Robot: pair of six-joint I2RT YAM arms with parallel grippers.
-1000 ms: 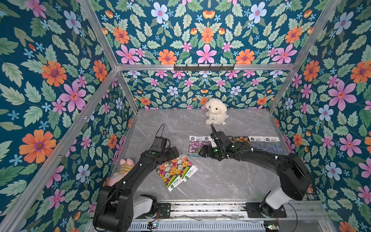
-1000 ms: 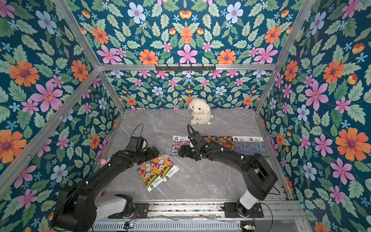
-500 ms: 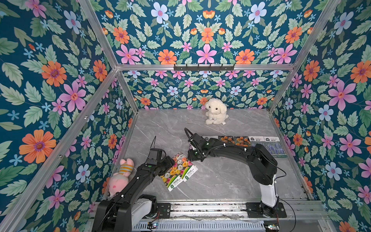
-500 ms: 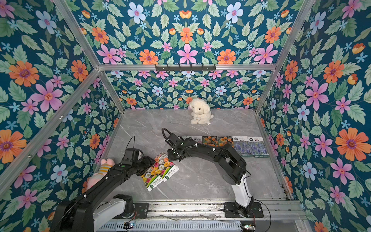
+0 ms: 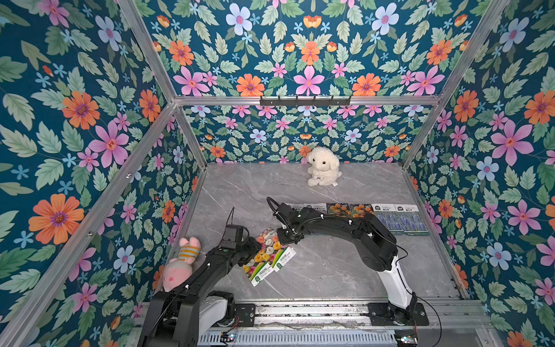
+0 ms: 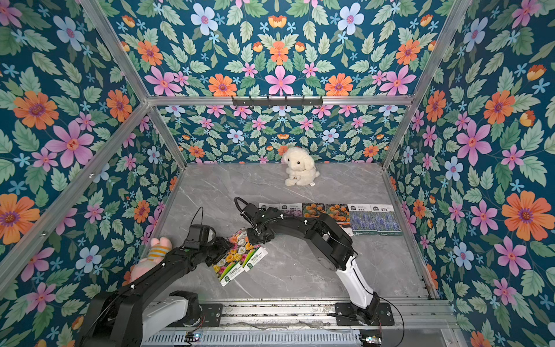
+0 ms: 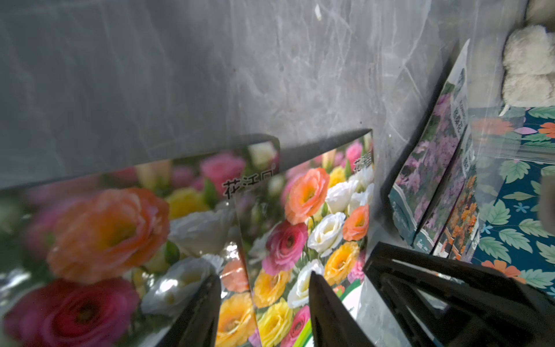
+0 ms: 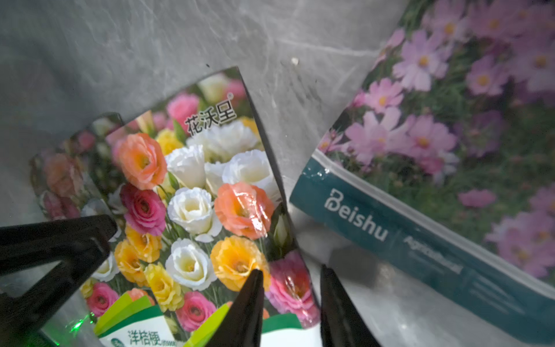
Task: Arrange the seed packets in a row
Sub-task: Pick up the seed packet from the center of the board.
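Observation:
Two multicolour seed packets [image 5: 267,255] [image 6: 237,260] lie overlapped and askew on the grey floor, front centre. The other seed packets form a row behind them: two pink-purple [image 5: 303,207], two marigold [image 5: 348,209], two lavender [image 5: 396,216]. My left gripper [image 5: 255,245] [image 7: 264,288] is down on the pair's left side, jaws half apart over the seam between the two. My right gripper [image 5: 285,237] [image 8: 292,288] is at their far end, with narrow jaws straddling the top packet's [image 8: 195,195] long edge and a gap still showing.
A white plush dog [image 5: 322,169] sits at the back wall. Against the left wall, beside my left arm, lies a pink plush toy [image 5: 180,264]. The nearest pink-purple packet [image 8: 450,135] lies close beside my right gripper. Floral walls enclose the floor on three sides.
My right gripper swung left from the pink-purple packets to the multicolour pair. My left arm drew back toward the front, uncovering the pink plush. Both jaws narrowed.

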